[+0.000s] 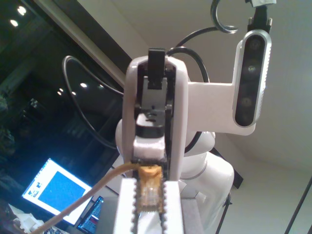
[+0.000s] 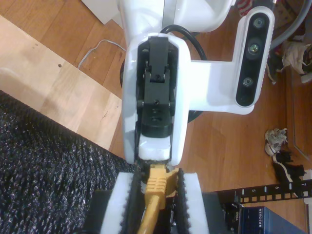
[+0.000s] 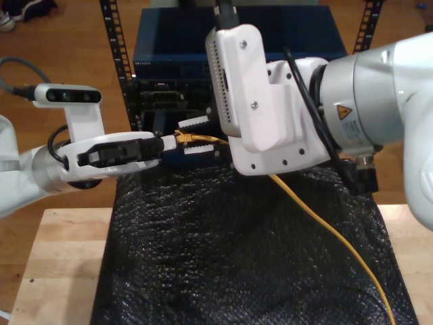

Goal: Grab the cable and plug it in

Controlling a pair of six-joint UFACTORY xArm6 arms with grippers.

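My second gripper (image 2: 156, 195) is clamping the cable (image 2: 155, 187) by its yellow boot. My first gripper (image 1: 148, 200) is pinching the clear plug (image 1: 148, 190). In the exterior view, the cable (image 3: 325, 223) is trailing across the black mat (image 3: 237, 257), with one arm's white housing (image 3: 264, 101) hiding its upper run.

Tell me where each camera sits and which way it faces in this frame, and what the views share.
First wrist view: on my first gripper, looking up along its white toothed fingers toward a pale ceiling and lit monitor.
Second wrist view: on my second gripper, looking down along its fingers at wooden floor and black mesh mat.
Exterior view: off the arms, above the wooden table, facing a blue rack unit; both arms show.
Shared: all three show the thin yellow-orange network cable, gripped at its plug end.
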